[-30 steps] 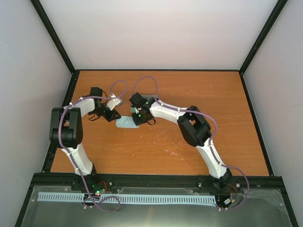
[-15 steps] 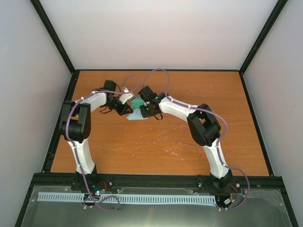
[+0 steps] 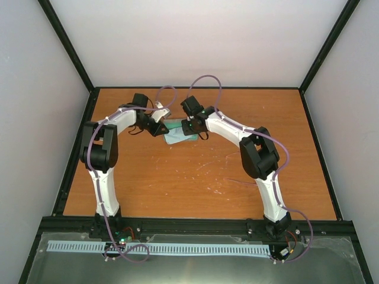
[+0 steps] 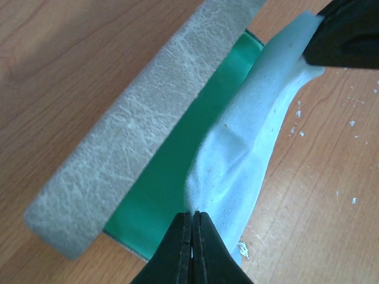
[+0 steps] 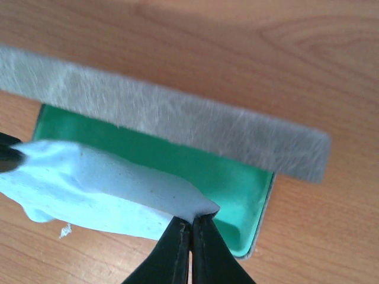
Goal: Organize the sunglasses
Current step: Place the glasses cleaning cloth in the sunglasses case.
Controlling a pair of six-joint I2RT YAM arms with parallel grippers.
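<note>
The pink-purple sunglasses are not visible in any view. A pale blue-grey cloth is held between both grippers over the open grey case, above its green inside. My left gripper is shut on one end of the cloth. My right gripper is shut on the other end of the cloth, at the near edge of the case's green inside. In the top view both grippers meet at the cloth and the case at the table's back middle.
The case's grey lid stands open on the far side. The wooden table has pale scuff marks near the middle. Black frame posts and light walls surround the table.
Both grippers have carried the cloth away from the arms' bases toward the back of the table, from in front of the case to over its green inside.
</note>
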